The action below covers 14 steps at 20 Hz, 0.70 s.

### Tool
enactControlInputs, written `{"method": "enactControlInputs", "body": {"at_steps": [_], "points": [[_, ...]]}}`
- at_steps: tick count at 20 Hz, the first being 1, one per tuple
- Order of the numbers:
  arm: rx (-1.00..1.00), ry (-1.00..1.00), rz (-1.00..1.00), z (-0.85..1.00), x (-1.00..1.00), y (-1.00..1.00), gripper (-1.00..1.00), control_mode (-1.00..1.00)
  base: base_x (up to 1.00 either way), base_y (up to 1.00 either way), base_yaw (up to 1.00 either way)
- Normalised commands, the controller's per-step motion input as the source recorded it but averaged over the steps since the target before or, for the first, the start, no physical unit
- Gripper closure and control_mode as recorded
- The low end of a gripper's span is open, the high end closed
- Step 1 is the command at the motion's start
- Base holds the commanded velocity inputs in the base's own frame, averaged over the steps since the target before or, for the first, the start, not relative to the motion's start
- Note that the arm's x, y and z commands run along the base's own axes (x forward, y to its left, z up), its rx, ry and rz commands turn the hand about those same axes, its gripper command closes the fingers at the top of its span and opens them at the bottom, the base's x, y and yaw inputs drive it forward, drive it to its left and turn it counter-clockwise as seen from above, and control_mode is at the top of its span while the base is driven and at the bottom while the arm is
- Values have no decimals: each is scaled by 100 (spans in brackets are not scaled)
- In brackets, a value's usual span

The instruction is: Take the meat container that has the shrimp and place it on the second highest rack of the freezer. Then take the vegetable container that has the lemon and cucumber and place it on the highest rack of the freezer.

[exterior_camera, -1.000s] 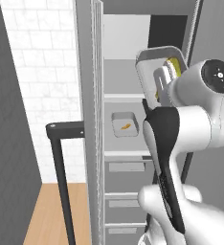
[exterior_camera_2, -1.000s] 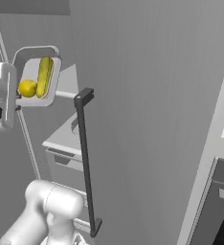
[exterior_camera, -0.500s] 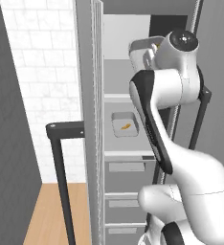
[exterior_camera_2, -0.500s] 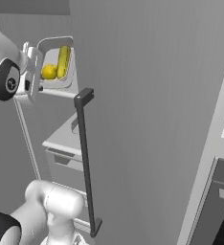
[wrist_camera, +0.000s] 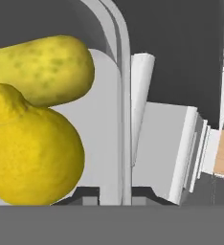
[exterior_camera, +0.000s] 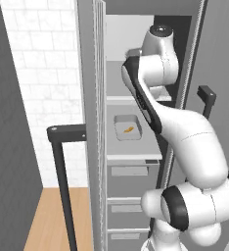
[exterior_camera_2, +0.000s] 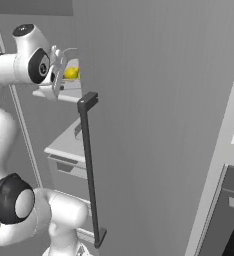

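My gripper (wrist_camera: 117,194) is shut on the rim of the vegetable container (wrist_camera: 121,110), a pale grey tray held tilted on edge. In it lie the yellow lemon (wrist_camera: 32,148) and the yellow-green cucumber (wrist_camera: 42,69), touching each other. In the right base view the gripper (exterior_camera_2: 59,75) holds the container (exterior_camera_2: 74,64) with the lemon (exterior_camera_2: 70,73) at the open freezer's upper part. The arm (exterior_camera: 155,54) reaches in above the highest rack (exterior_camera: 124,99). The meat container (exterior_camera: 120,120) with the orange shrimp (exterior_camera: 128,130) rests on the shelf (exterior_camera: 131,149) below.
The freezer's open door edge (exterior_camera: 89,122) stands left of the arm, with a black bar handle (exterior_camera: 62,166) beside it. Another black handle (exterior_camera_2: 89,165) runs down the grey door on the right. Drawers (exterior_camera: 128,171) sit under the shelves. A white brick wall (exterior_camera: 38,73) lies left.
The arm has lifted and swung the vegetable container up and further into the freezer's top. The shrimp container has stayed on its shelf.
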Motion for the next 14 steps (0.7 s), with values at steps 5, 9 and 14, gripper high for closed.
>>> {"method": "enactControlInputs", "body": {"at_steps": [5,9,14], "points": [[-6,13,-5,-50,100,0,100,-100,0,0,0],[-5,8,-6,-54,100,0,100,-100,0,0,0],[-1,2,-5,-50,100,0,100,-100,0,0,0]]}}
